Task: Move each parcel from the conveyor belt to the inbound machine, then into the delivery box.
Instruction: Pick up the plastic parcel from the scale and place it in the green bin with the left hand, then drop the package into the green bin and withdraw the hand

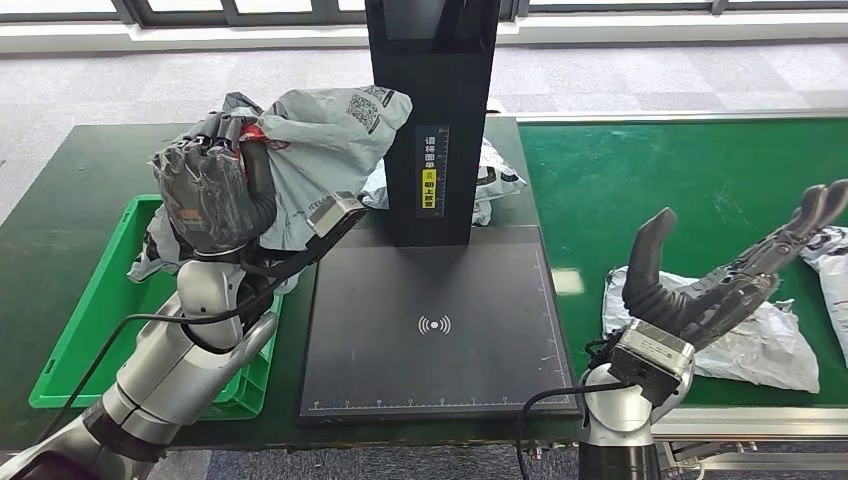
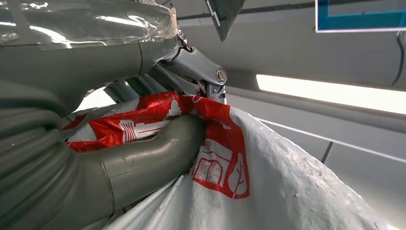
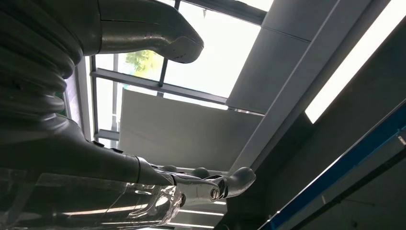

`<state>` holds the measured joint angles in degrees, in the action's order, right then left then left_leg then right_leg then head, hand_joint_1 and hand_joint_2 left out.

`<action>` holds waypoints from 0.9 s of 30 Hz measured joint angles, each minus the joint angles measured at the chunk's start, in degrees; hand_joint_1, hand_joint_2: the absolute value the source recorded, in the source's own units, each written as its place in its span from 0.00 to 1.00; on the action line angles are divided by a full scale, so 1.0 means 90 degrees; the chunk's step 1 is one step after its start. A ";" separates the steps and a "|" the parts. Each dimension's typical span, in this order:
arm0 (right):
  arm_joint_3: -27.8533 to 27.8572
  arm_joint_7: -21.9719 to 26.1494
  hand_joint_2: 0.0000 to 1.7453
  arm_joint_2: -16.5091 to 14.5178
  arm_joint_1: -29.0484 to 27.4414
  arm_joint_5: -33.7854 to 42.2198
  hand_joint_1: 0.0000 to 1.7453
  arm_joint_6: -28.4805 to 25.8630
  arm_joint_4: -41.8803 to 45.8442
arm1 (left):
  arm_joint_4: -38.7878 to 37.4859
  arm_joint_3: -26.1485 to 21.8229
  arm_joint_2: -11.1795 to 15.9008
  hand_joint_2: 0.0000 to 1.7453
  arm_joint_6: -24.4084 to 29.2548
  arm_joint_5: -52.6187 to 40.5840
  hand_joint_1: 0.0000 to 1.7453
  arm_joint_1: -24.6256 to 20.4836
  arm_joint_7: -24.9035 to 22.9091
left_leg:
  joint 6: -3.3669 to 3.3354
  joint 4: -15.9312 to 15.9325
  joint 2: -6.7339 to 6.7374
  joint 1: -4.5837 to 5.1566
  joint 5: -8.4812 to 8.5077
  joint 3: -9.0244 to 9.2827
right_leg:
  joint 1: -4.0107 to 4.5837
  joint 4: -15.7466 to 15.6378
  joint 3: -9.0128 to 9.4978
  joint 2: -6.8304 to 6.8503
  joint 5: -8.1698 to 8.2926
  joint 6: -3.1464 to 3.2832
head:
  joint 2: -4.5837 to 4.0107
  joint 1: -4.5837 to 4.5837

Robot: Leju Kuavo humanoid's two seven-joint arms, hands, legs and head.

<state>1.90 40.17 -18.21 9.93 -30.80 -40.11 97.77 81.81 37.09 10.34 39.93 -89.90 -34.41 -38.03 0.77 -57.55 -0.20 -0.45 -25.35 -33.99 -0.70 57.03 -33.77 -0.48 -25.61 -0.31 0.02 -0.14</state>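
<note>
My left hand (image 1: 215,185) grips a grey plastic parcel (image 1: 325,150) with red print, held up over the left part of the table, beside the green delivery box (image 1: 80,330). In the left wrist view the thumb and fingers (image 2: 148,163) clamp the parcel's red-printed edge (image 2: 215,153). My right hand (image 1: 720,275) hovers palm up, fingers apart and empty, above a white crumpled parcel (image 1: 770,345) on the green conveyor belt (image 1: 690,190). Between them lies the black inbound machine plate (image 1: 430,330) with its dark column (image 1: 435,110).
Another parcel (image 1: 500,175) lies behind the column on the table. A further parcel (image 1: 830,255) shows at the belt's right edge. More grey wrapping (image 1: 150,255) hangs into the green box under my left hand.
</note>
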 joint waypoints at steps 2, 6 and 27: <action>0.0001 0.0000 1.00 0.0000 -0.0006 0.0001 0.00 0.0000 0.0000 | 0.0165 -0.0105 0.0065 1.00 0.0000 0.0000 1.00 0.0070 0.0286 | 0.0000 0.0000 0.0001 0.0001 0.0000 0.0001 | -0.0001 0.0000 0.0001 0.0000 0.0000 0.0000 | 0.0000 0.0000; 0.0007 0.0000 1.00 0.0000 -0.0018 0.0004 0.00 0.0000 0.0002 | 0.0304 -0.0963 -0.0150 1.00 0.0004 0.0011 1.00 0.0506 0.1155 | 0.0000 0.0000 0.0007 0.0003 -0.0001 0.0003 | -0.0003 -0.0002 -0.0003 -0.0006 -0.0001 0.0000 | 0.0000 0.0002; 0.0040 0.0000 1.00 0.0015 -0.0108 -0.0076 0.00 0.0000 0.0002 | -0.1207 -0.4266 -0.1250 1.00 0.0005 0.0566 1.00 0.0948 0.2668 | 0.0004 0.0000 0.0038 0.0000 0.0001 -0.0001 | 0.0010 0.0000 -0.0018 -0.0037 0.0012 0.0019 | 0.0000 0.0001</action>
<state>2.26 40.17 -18.08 8.96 -31.48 -40.11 97.78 70.95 -1.31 -0.91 39.98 -84.81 -25.87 -14.02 0.81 -57.55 0.14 -0.45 -25.34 -34.01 -0.61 57.03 -33.93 -0.81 -25.50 -0.13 0.02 -0.13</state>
